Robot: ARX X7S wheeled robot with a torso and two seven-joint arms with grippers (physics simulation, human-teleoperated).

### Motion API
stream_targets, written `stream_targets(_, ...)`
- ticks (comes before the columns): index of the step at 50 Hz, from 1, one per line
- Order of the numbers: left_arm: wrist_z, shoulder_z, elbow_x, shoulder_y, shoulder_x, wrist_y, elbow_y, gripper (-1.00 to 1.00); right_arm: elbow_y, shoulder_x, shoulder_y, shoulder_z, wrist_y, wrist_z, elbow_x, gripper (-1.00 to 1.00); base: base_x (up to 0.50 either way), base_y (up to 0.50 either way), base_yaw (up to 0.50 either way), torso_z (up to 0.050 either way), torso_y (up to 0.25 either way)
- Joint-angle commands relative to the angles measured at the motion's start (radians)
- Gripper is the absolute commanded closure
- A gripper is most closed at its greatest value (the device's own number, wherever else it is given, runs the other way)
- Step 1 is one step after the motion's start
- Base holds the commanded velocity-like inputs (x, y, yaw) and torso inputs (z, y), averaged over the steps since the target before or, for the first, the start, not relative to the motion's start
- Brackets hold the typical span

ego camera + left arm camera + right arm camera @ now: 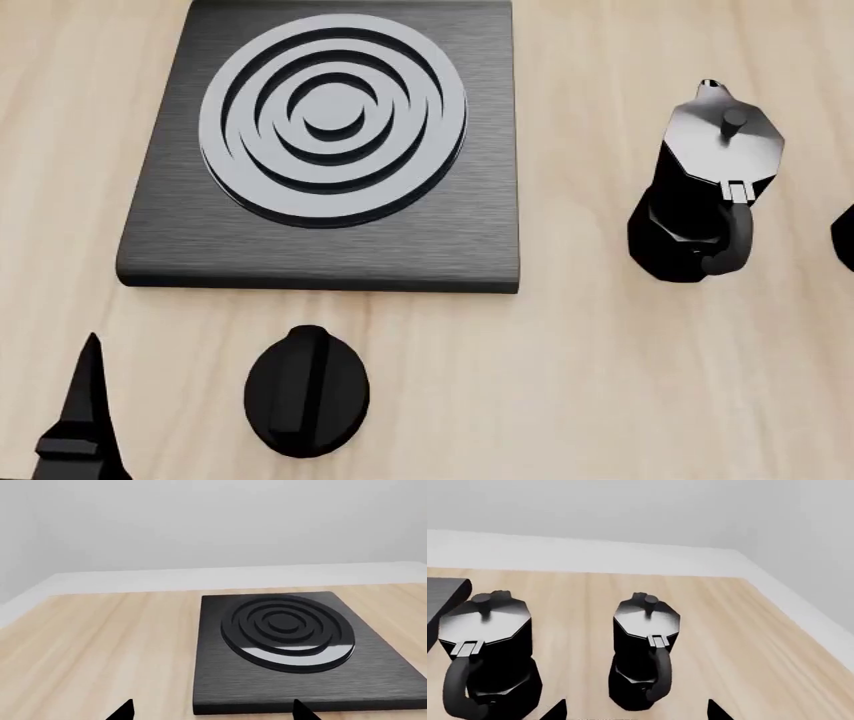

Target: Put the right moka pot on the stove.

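Your right gripper has its jaws apart with nothing between them, the two black tips low in the right wrist view just in front of the right moka pot, which stands upright on the wooden table, handle toward the gripper, beside the other moka pot. Your left gripper is likewise spread and holds nothing, at the near edge of the stove. In the head view the stove sits well left of the one pot fully visible, with a black oval knob in front of it.

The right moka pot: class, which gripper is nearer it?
Right. The right gripper sits just before the right moka pot, fingers open. The left gripper faces the stove, with no pot in its view.
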Motion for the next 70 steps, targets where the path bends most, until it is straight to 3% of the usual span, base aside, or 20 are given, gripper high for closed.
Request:
stream_targets(1,-0.003,0.005,0.004,0.001,-0.003,0.004,-0.002,-1.00,0.103,-0.009,0.050,-0.028,-0.023,-0.055,0.007,-1.00,0.00,0.00,0.00,0.000,0.000)
stream_targets(19,-0.010,0.010,0.006,-0.001,-0.008,0.006,-0.002,-1.00,0.145,0.009,0.130,-0.062,0.016,-0.041,0.026,-1.00,0.00,0.00,0.00,0.000,0.000)
stream_targets(53,-0.021,0.025,0.004,-0.012,-0.015,0.000,-0.005,-1.00,0.358,0.020,0.371,-0.249,0.043,-0.100,-0.052,-1.00,0.00,0.00,0.00,0.000,0.000)
stream_targets(70,-0.024,0.032,0.010,-0.010,-0.019,0.009,-0.011,-1.00,0.444,-0.014,0.367,-0.275,-0.022,-0.133,-0.104,-1.00,0.00,0.00,0.00,0.000,0.000)
